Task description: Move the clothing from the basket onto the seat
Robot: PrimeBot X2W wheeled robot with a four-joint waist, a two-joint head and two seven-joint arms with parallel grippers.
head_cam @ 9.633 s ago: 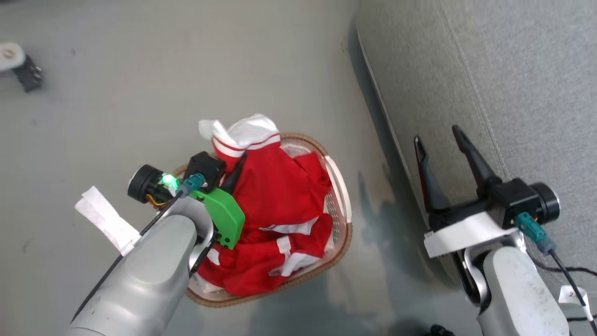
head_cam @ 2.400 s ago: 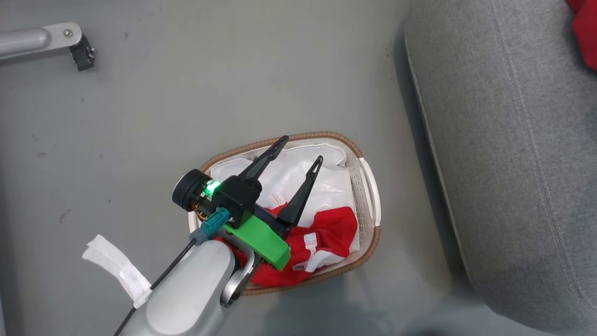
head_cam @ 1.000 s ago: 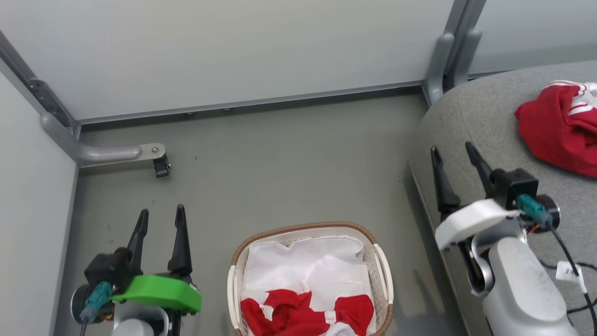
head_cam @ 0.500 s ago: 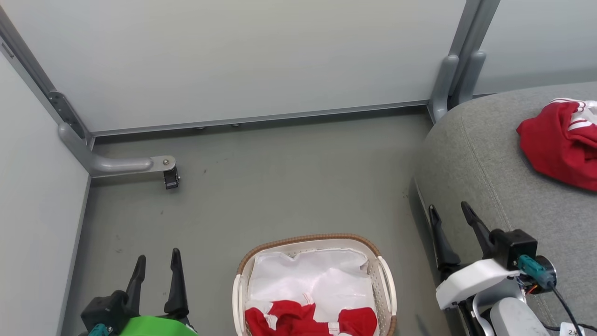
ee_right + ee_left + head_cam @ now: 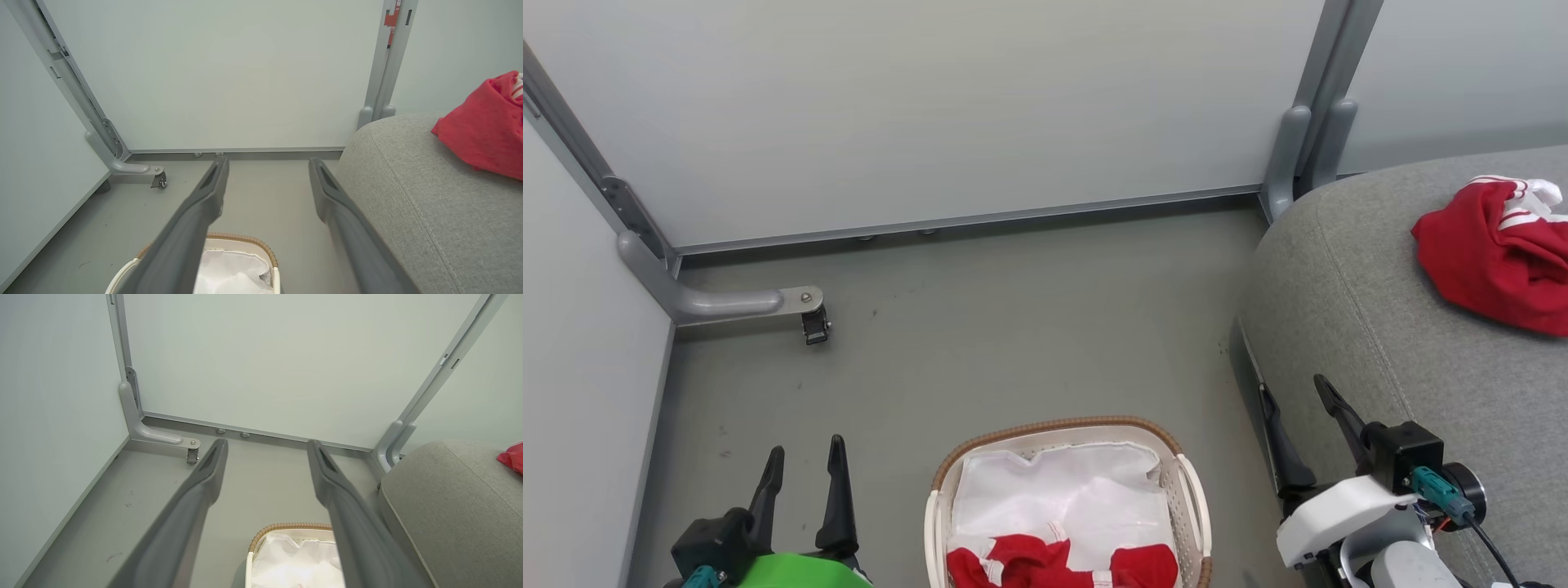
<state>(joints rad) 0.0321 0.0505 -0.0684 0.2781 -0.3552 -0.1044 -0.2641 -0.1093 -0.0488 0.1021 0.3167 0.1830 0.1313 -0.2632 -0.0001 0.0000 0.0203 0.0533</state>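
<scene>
One garment (image 5: 1486, 261) has reached the seat (image 5: 1364, 343); red post label (image 5: 392, 18) illegible.

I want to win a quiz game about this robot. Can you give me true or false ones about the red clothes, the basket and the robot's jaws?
1. A red garment lies on the seat. True.
2. The basket is empty. False: a second garment lies in it on a white liner.
3. The left gripper holds clothing. False: its jaws are open and empty.
4. The right gripper has open jaws. True.
5. The basket stands on the seat. False: it stands on the floor beside the seat.
</scene>
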